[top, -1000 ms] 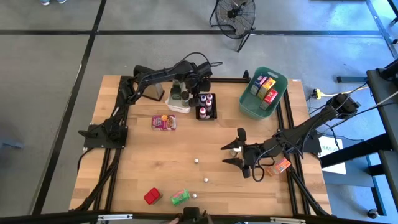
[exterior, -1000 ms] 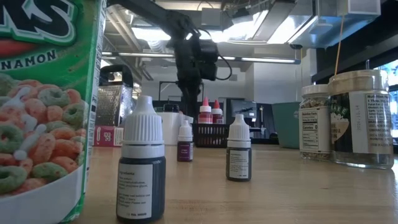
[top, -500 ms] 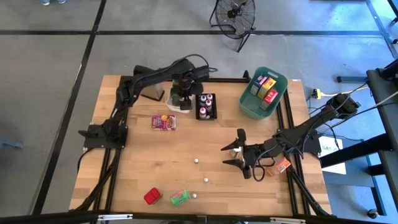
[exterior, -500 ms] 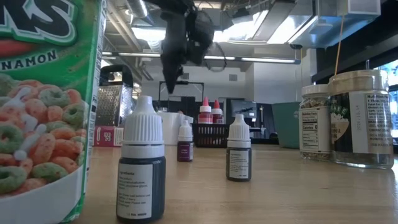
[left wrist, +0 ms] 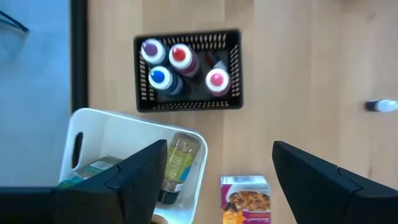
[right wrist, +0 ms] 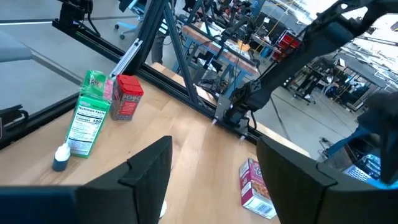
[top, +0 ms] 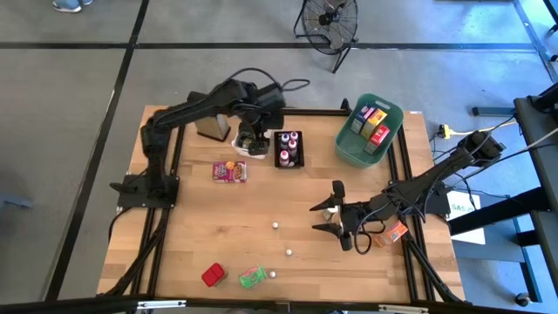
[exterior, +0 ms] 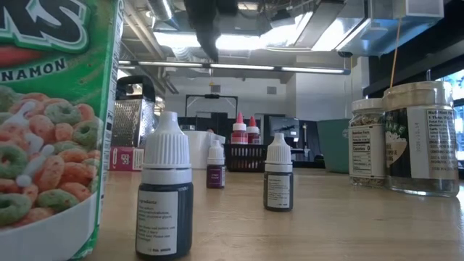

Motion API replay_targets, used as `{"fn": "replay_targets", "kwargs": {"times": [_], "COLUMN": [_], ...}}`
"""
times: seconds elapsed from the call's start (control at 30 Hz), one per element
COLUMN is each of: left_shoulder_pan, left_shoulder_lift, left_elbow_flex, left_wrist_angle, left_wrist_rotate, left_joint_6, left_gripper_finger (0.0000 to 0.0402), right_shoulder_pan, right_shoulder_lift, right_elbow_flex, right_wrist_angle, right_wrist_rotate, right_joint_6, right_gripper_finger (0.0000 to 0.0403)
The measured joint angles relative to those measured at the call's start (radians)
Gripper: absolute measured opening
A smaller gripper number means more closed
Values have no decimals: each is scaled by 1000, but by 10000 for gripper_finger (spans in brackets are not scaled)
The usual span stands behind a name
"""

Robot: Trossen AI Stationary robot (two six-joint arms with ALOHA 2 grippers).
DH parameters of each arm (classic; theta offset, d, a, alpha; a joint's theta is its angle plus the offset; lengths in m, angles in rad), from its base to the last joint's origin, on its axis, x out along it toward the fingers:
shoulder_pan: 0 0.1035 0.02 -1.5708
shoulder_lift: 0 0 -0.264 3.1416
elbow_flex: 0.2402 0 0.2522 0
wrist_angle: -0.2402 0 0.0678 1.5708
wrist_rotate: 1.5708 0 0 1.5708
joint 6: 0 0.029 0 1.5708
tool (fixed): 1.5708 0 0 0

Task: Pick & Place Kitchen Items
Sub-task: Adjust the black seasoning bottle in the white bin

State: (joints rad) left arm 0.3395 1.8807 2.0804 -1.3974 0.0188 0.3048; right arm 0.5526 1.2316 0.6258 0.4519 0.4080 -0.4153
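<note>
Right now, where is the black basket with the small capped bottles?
In the high view, the black basket stands at the table's far edge, about midway along, between the white bin and the teal bin, just beside the white one.

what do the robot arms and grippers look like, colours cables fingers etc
Both arms are dark, nearly black, built of slim jointed segments. Loose black cables loop off the left arm near its wrist, and more trail along the right arm. Each gripper, left and right, has two broad, flat, matte dark fingers with angular edges.

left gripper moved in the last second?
Yes. The left gripper rose higher above the white bin, jaws open and empty.
</note>
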Motion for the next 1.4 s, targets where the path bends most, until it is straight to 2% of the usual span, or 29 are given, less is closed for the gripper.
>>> {"fn": "replay_targets", "kwargs": {"times": [0.3,0.4,0.53,0.77,0.9,1.0,1.2,1.4], "left_shoulder_pan": [-68,-89,-110,-123,-123,-121,-97,-12], "left_shoulder_lift": [-154,-193,-238,-315,-333,-332,-332,-303], "left_elbow_flex": [-1,-40,-139,-396,-509,-538,-541,-541], "left_wrist_angle": [-65,-74,-72,-75,-68,-56,96,166], "left_wrist_rotate": [9,9,9,9,8,-14,-118,-15], "left_joint_6": [-82,-74,-74,-75,-81,-36,157,359], "left_gripper_finger": [285,287,287,287,286,285,287,287], "right_shoulder_pan": [0,0,-2,-3,-3,-5,-39,-71], "right_shoulder_lift": [0,0,0,0,0,0,0,0], "right_elbow_flex": [0,0,0,0,0,0,0,0], "right_wrist_angle": [-8,-13,-34,-45,-55,-53,-51,-52], "right_wrist_rotate": [0,0,12,153,168,168,167,127], "right_joint_6": [76,94,94,94,94,94,125,170], "right_gripper_finger": [236,236,236,236,236,236,236,236]}}
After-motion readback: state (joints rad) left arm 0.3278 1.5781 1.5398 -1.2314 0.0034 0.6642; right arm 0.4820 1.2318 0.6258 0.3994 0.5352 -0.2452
